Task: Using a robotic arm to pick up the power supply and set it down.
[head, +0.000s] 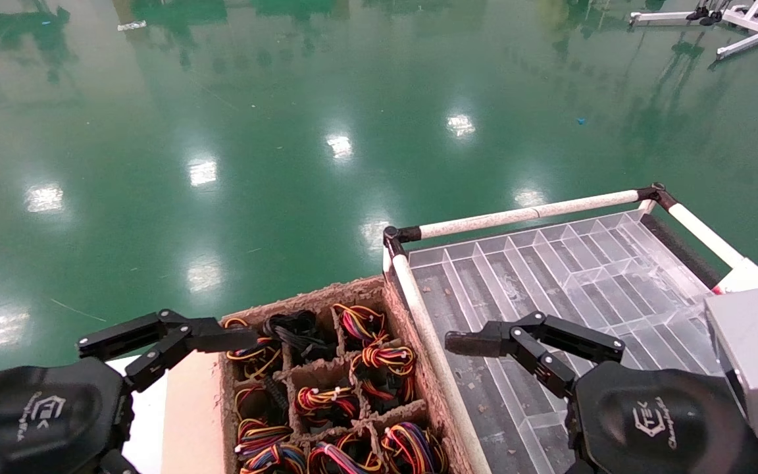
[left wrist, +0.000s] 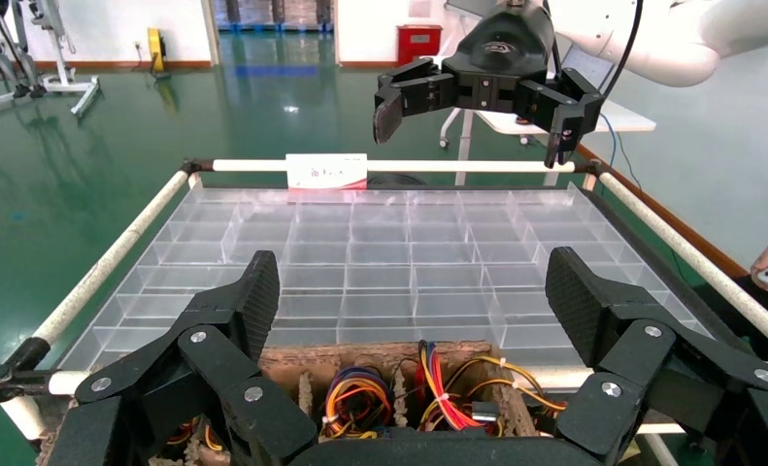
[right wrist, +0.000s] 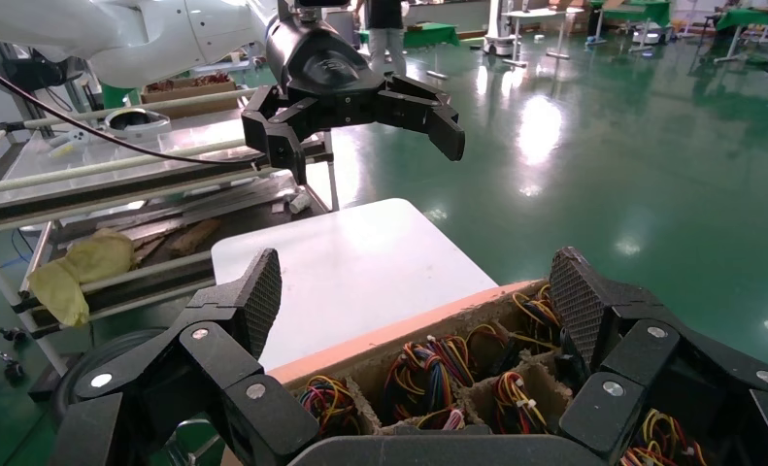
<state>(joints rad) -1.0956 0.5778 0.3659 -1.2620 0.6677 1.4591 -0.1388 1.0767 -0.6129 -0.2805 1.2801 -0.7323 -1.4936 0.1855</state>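
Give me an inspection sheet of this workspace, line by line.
Surface: white table under a brown pulp tray.
Job's things: power supplies with coloured wires in the tray cells, none lifted.
Clutter: clear divider tray on a rail cart, empty.
Grippers: left gripper open beside the pulp tray; right gripper open over the divider tray.
Cables: black bundle in one cell.
Surroundings: green floor.

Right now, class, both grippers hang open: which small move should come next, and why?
Probably lower the left gripper onto a power supply in the pulp crate. Its jaws are open and empty just over the crate's far-left corner, while the right gripper hovers open above the clear divider tray.
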